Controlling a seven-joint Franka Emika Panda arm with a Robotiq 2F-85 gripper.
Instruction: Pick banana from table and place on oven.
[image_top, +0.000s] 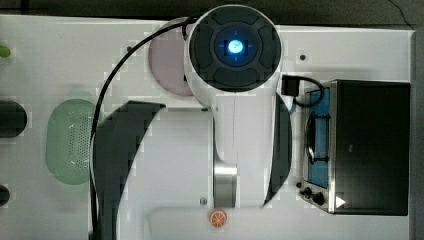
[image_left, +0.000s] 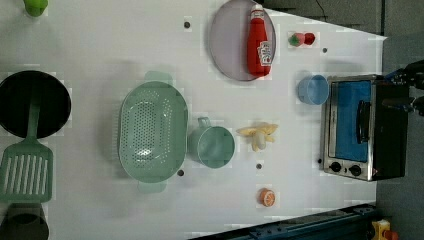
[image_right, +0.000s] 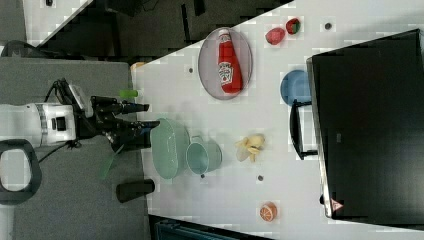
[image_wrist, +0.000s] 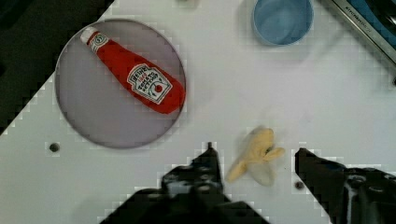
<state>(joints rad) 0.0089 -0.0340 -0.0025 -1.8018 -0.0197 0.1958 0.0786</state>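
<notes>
Your end effector (image_wrist: 254, 161) is hovering with its fingers spread apart, grasping nothing, the banana (image_wrist: 256, 156) lying between them below on the tabletop (image_wrist: 303, 98). In the left view the banana (image_left: 259, 135) is sitting between the green cup (image_left: 214, 145) and the oven (image_left: 361, 127), well apart from the oven.

The small stubby banana (image_wrist: 256, 158) is pale yellow-tan with a whitish peeled part, lying on the large flat table (image_left: 125, 50) of plain white dotted with a few small dark holes, and the boxy toaster oven (image_left: 362, 127) has a black top, a silver front frame, bluish door glass and two dark knobs. The plastic ketchup bottle (image_wrist: 135, 80) is bright red with a white cap and a white-and-red label, on a round greyish-lilac plate (image_wrist: 81, 116), and the small round dish (image_wrist: 282, 21) is light blue. The oval perforated colander (image_left: 152, 131) and the handled cup (image_left: 214, 146) are mint green, the round citrus slice (image_left: 267, 197) is orange with pale segment lines, the slotted spatula (image_left: 25, 172) is darker green with a striped blade, and the two-fingered gripper (image_wrist: 256, 175) is black.
</notes>
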